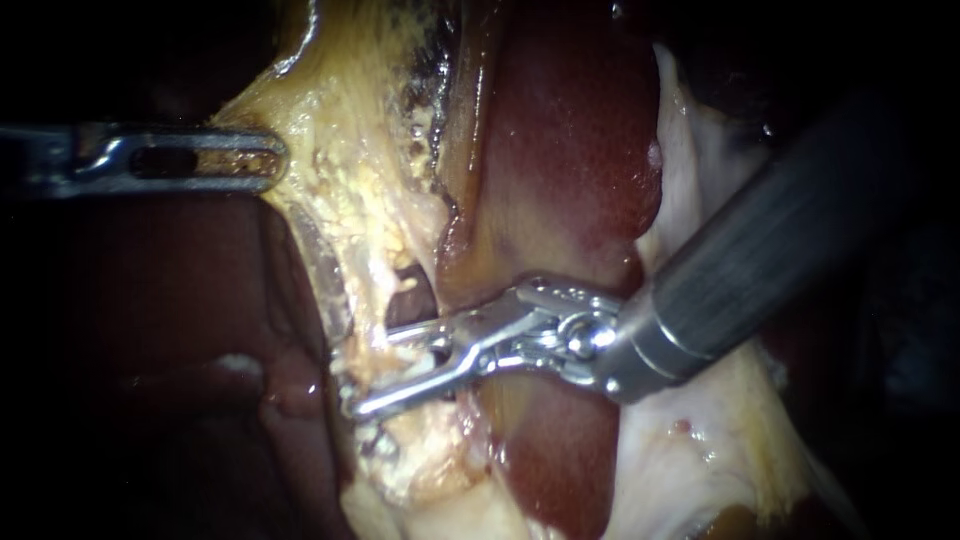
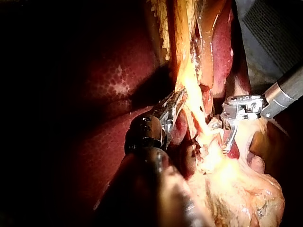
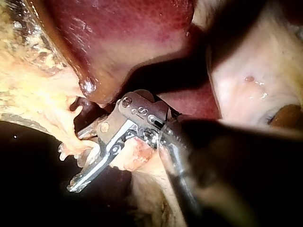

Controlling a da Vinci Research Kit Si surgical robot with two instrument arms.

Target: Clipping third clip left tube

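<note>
The pale tube (image 1: pixel 415 348) lay crosswise in the gap of your clipping tool, just under the small dark window in the yellow fatty tissue (image 1: pixel 350 200). I could not be sure it was the left tube the task names. The hand of your right instrument (image 1: pixel 372 372) was released: its two jaws stood well apart, one above the tube and one below, and neither was pressed home. Small bright glints (image 1: pixel 338 358) sat near the lower jaw's tip. They may have been clips, but they were too small to tell.

The hand of your left instrument (image 1: pixel 272 160) was clenched on the left edge of that fatty tissue, well apart from the clipping site, and seemed to be holding the sheet taut. The dark red liver (image 1: pixel 580 150) lay just behind your right instrument's hinge.

My judgement is that the clip was not yet fired, and several things could have gone wrong from there:
- If the jaw tips did not reach past the far side of the tube, closing would pinch only part of it.
- If the tips gathered fatty tissue with the tube, the clip might sit loose.
- If those glints were clips, closing too near them could cross metal on metal.
- A harder pull from your left instrument might have torn the thin tube.
</note>
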